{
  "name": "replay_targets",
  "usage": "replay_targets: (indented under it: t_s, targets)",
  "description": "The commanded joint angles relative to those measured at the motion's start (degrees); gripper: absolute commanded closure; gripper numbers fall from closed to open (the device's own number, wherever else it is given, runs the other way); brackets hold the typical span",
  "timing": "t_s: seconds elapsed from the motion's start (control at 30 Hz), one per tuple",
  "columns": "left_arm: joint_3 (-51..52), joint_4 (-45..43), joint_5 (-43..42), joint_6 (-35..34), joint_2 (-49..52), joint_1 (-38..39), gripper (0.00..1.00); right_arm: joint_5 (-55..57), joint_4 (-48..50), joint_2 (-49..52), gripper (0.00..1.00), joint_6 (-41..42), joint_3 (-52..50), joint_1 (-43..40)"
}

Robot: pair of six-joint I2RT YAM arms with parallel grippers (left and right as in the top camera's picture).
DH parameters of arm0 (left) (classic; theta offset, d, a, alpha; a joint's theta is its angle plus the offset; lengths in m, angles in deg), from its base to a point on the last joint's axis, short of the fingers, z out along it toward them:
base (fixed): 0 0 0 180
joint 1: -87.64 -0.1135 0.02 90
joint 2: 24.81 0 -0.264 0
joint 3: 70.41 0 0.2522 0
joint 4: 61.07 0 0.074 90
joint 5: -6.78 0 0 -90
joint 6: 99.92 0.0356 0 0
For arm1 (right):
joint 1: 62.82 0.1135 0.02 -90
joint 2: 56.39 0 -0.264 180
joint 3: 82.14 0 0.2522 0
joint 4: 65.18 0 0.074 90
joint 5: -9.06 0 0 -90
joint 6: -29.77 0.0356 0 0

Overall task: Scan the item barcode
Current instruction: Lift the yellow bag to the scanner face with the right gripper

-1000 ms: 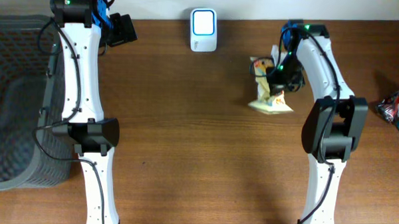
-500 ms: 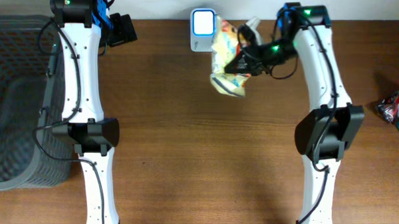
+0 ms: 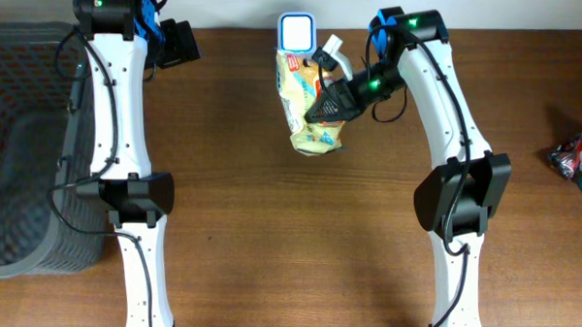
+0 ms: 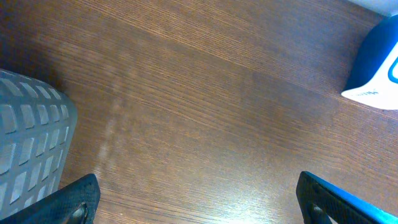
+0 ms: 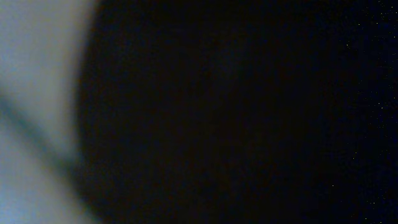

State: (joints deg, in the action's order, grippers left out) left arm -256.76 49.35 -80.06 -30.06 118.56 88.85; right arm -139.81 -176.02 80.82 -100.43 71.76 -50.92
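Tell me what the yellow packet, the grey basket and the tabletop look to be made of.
The yellow packet: probably thin plastic film or foil; it is crumpled, creased and printed. The grey basket: likely moulded plastic, matte, with a regular grid of openings in its walls. The tabletop: wood or wood-look laminate, brown with straight grain lines and a dull sheen; which one is unclear.

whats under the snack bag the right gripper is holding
Wooden table shows around the snack bag, held by the right gripper, and the white scanner sits just past its top edge. The patch directly beneath is covered by the bag.
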Motion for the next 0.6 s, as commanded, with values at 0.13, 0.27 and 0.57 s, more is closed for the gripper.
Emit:
replay_targets:
  t_s: [0.13, 0.27, 0.57]
  targets:
    - [0.2, 0.0, -0.4, 0.5, 0.0, 0.0, 0.01, -0.8, -0.3, -1.1, 0.96, -7.6, 0.5, 0.2]
    - [0.2, 0.1, -0.4, 0.5, 0.0, 0.0, 0.01, -1.1, -0.3, -1.1, 0.95, -7.3, 0.5, 0.2]
    - [0.2, 0.0, -0.4, 0.5, 0.0, 0.0, 0.01, -1.1, 6.2, -1.1, 0.96, 3.7, 0.5, 0.2]
